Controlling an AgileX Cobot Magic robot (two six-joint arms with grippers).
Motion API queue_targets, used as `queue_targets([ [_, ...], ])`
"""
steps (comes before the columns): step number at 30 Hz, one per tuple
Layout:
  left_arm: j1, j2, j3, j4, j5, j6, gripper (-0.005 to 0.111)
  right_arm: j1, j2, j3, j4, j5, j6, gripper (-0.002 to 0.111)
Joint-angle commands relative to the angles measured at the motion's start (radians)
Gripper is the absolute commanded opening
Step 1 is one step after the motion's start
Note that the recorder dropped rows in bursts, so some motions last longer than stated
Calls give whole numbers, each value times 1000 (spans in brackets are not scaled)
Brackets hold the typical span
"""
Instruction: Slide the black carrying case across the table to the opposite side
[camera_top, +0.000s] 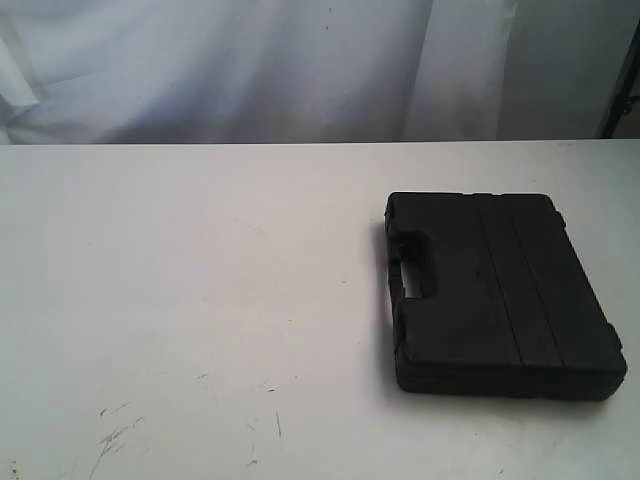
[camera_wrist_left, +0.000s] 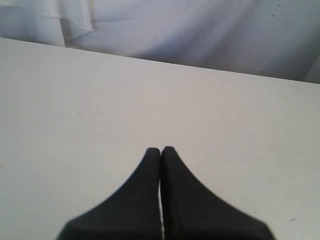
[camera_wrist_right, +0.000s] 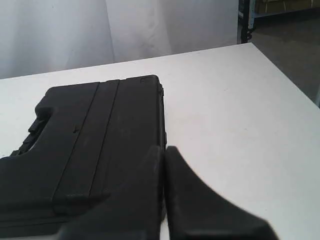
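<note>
Black ribbed plastic carrying case (camera_top: 500, 295) flat at 3 o'clock on large white scuffed tabletop (camera_top: 200, 300), handle toward 9 o'clock; left gripper (camera_wrist_left: 160, 150) and right gripper (camera_wrist_right: 164, 150) both closed, empty, latter beside case edge.

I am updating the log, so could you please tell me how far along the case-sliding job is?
Done: nothing; the black case lies on the right part of the table. In hand: the right gripper, shut, is at the case's right edge; contact is unclear. The left gripper, shut, hangs over bare table. Left: the whole slide leftward.
</note>
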Motion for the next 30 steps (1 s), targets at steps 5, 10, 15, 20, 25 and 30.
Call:
queue_targets([
  [5,-6,-4,4,0,-2,-4,0,-2,-8,3,-3,-191,-2,0],
  [10,-6,-4,4,0,-2,-1,0,-2,-8,3,-3,-215,-2,0],
  [15,-6,-4,4,0,-2,-1,0,-2,-8,3,5,-307,9,0],
  [20,-6,-4,4,0,-2,-1,0,-2,-8,3,5,-440,9,0],
  [25,-6,-4,4,0,-2,-4,0,-2,-8,-6,82,-499,12,0],
  [30,-6,-4,4,0,-2,-4,0,-2,1,-138,120,-419,12,0],
])
